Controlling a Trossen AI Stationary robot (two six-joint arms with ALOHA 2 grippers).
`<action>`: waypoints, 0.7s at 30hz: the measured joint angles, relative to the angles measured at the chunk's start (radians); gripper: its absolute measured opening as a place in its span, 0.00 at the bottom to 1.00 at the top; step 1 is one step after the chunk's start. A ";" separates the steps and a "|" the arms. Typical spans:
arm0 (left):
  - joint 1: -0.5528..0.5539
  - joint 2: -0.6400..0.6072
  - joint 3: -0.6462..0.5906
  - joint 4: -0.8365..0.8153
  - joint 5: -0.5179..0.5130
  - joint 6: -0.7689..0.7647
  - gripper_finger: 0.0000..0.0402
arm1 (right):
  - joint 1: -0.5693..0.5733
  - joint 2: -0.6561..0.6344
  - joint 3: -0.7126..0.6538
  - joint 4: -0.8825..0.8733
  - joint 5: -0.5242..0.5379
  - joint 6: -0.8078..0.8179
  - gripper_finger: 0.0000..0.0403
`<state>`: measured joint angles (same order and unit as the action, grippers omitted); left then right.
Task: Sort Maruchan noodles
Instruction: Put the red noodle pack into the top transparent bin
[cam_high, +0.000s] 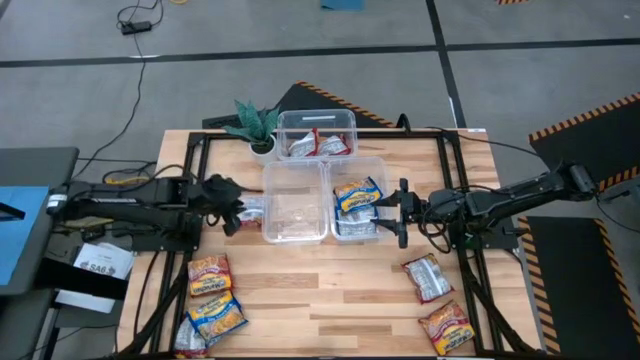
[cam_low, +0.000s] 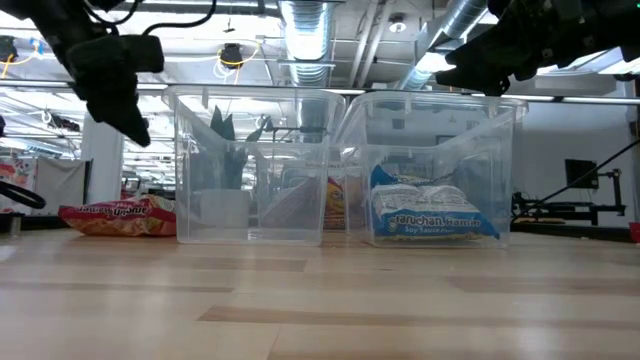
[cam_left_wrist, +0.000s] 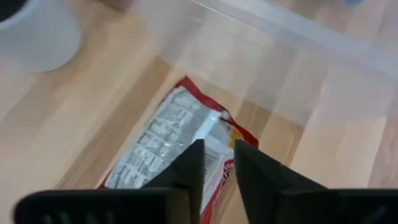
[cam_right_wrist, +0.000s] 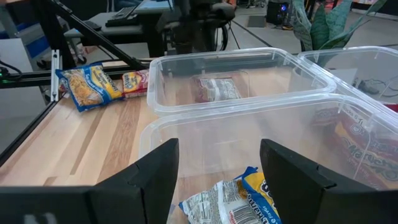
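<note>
My left gripper (cam_high: 233, 213) (cam_left_wrist: 219, 163) hovers above a red-and-silver noodle packet (cam_left_wrist: 168, 137) (cam_high: 252, 210). That packet lies flat on the table against the left wall of the middle clear bin (cam_high: 295, 232). The fingers stand a narrow gap apart. In the low view the left gripper (cam_low: 135, 125) is well above the packet (cam_low: 115, 215). My right gripper (cam_high: 396, 211) (cam_right_wrist: 217, 171) is partly open over the right bin (cam_high: 377, 165). A blue-and-silver packet (cam_high: 357, 194) (cam_right_wrist: 249, 199) lies in that bin.
The far bin (cam_high: 316, 118) holds red packets (cam_high: 320, 146), and a potted plant (cam_high: 258, 125) stands to its left. Yellow-orange packets (cam_high: 212, 295) lie near the left near corner. One red-and-silver and one red-and-yellow packet lie near the right near corner. Bare wood lies between them.
</note>
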<state>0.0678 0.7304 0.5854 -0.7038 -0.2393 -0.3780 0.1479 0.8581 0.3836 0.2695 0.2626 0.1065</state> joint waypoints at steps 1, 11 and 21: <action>-0.010 0.017 0.000 0.006 0.002 0.012 0.22 | 0.000 0.000 0.000 0.000 0.000 0.001 0.62; -0.086 0.212 0.000 0.007 0.021 0.105 0.53 | 0.000 0.000 0.000 0.000 0.000 0.001 0.62; -0.085 0.362 0.000 0.021 -0.118 0.102 0.60 | 0.000 0.000 0.000 -0.001 0.000 0.000 0.62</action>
<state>-0.0172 1.0927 0.5858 -0.6833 -0.3578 -0.2760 0.1482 0.8581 0.3836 0.2687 0.2626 0.1070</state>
